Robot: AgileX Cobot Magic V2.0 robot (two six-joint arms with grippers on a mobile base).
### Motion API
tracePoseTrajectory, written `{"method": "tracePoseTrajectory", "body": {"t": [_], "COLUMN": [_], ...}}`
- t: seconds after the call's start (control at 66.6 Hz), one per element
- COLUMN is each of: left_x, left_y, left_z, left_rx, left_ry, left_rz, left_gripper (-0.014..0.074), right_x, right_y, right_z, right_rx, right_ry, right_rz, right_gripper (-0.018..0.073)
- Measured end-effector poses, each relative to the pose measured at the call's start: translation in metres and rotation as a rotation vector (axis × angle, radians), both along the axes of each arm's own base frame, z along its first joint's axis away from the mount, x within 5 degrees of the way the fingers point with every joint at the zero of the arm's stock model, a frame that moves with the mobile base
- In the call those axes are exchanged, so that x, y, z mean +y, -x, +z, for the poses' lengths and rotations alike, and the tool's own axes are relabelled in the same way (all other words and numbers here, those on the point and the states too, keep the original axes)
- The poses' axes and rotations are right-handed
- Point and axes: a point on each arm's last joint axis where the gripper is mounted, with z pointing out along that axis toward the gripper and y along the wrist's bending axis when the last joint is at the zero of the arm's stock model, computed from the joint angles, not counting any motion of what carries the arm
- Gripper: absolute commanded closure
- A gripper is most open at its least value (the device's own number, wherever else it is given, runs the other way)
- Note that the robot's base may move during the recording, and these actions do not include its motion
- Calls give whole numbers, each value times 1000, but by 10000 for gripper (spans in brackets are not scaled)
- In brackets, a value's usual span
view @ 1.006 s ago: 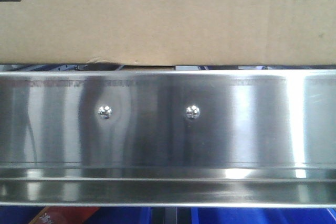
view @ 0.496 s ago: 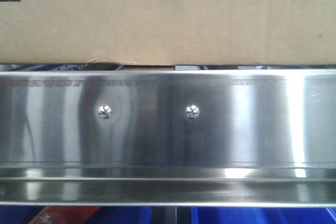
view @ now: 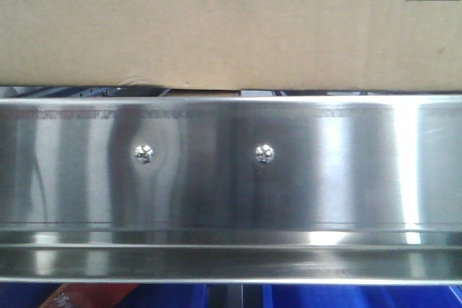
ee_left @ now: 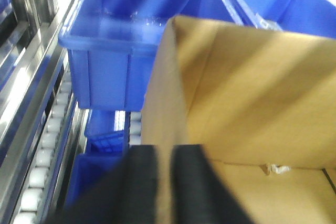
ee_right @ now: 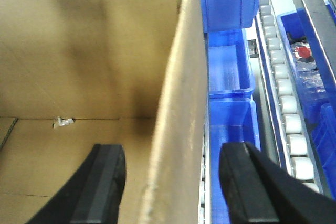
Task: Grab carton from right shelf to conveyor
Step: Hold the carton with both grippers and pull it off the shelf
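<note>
The carton (view: 231, 37) is a wide brown cardboard box standing on the right shelf, just behind its shiny steel front rail (view: 231, 185) with two dome-headed screws (view: 144, 153). In the left wrist view the carton (ee_left: 252, 93) is open-topped, and my left gripper (ee_left: 164, 156) is shut on its left wall, one black finger (ee_left: 140, 182) on each side. In the right wrist view my right gripper (ee_right: 173, 153) is open and straddles the carton's (ee_right: 79, 51) right wall, one finger inside and one outside, neither touching it. The conveyor is out of view.
Blue plastic bins (ee_left: 131, 35) stand beside and behind the carton on the left, and more bins (ee_right: 228, 72) sit close along its right side. White roller tracks (ee_left: 39, 161) (ee_right: 286, 103) run along the shelf. Blue bins show below the rail (view: 346, 297).
</note>
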Motion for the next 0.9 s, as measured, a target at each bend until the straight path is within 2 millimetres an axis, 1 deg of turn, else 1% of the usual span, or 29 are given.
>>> {"method": "tracePoseTrajectory", "body": {"t": [0.09, 0.18, 0.33, 0.586, 0.901], "left_x": [0, 1, 1, 1, 2], "left_y": [0, 0, -3, -16, -17], "left_z": [0, 0, -2, -15, -17], "left_rx": [0, 0, 17, 122, 149], "left_ry": [-3, -9, -10, -23, -35], "left_rz": [2, 6, 6, 10, 18], "left_gripper": [295, 246, 246, 247, 247], "right_x": [0, 0, 0, 0, 1], "right_y": [0, 0, 0, 0, 0], "right_z": [0, 0, 0, 0, 0], "right_rx": [0, 0, 0, 0, -2], "right_ry": [0, 0, 0, -2, -12], "right_rz": [0, 0, 0, 1, 7], "right_gripper": [263, 263, 263, 263, 263]}}
